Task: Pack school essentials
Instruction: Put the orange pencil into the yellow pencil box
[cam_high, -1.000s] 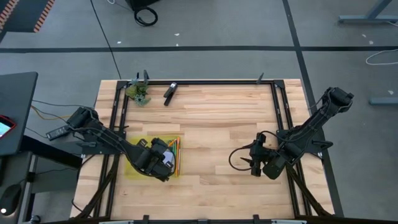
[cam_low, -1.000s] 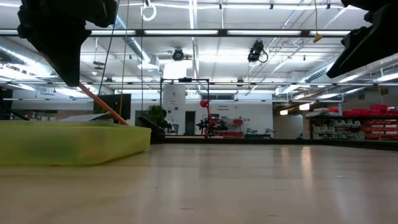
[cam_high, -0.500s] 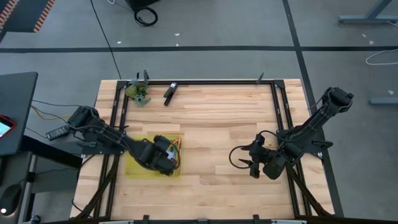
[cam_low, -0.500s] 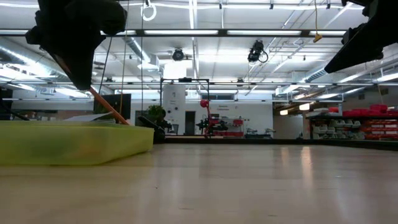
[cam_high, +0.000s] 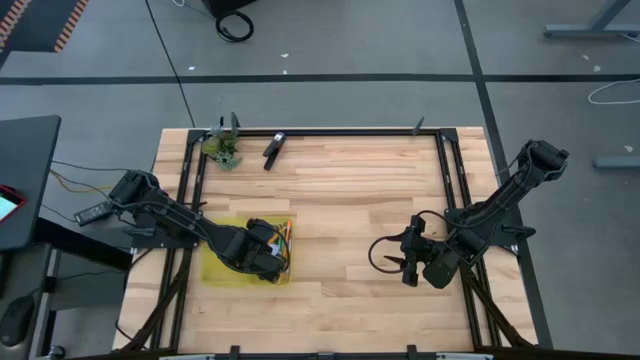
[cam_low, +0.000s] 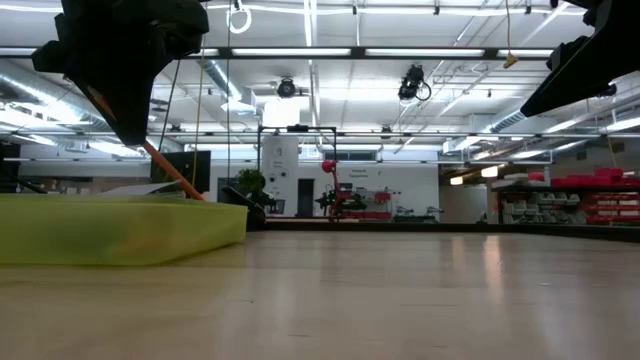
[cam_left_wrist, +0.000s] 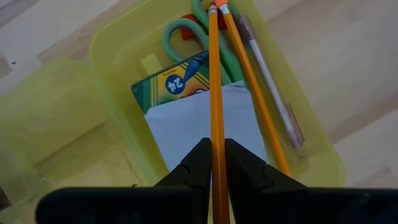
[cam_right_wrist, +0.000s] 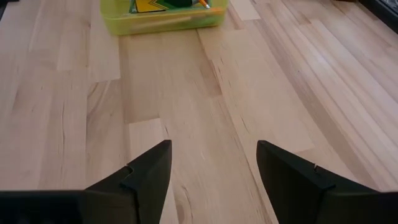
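Right now an orange pencil (cam_left_wrist: 216, 93) is pinched between the two dark fingers of the left gripper (cam_left_wrist: 214, 163), which are closed tight against its shaft; the pencil slants down so that its far end reaches into the yellow-green translucent bin (cam_left_wrist: 118, 28). Just beside it in the bin lies a second orange pencil (cam_left_wrist: 252, 87), and next to that a pale purple pen (cam_left_wrist: 270, 87) along the bin's wall. Under the pencils sits the pale blue notepad (cam_left_wrist: 193, 127), partly overlapping the crayon box (cam_left_wrist: 171, 78) with its green and yellow print. Beyond those, the green-handled scissors (cam_left_wrist: 177, 34) rest at the bin's far end, with a small red eraser (cam_left_wrist: 189, 38) showing between the handle loops. From above, the bin (cam_high: 215, 268) stands near the table's left front part, with the left gripper (cam_high: 262, 260) directly over it. From table height the held pencil (cam_low: 170, 170) angles down behind the bin's rim (cam_low: 120, 225). The right gripper (cam_high: 405, 262) hovers over bare wood (cam_right_wrist: 186, 93) well apart from the bin, its fingers (cam_right_wrist: 146, 171) spread wide and holding nothing. At the table's far left edge lie a green leafy clump (cam_high: 224, 150) and, near it, a black oblong tool (cam_high: 273, 149).
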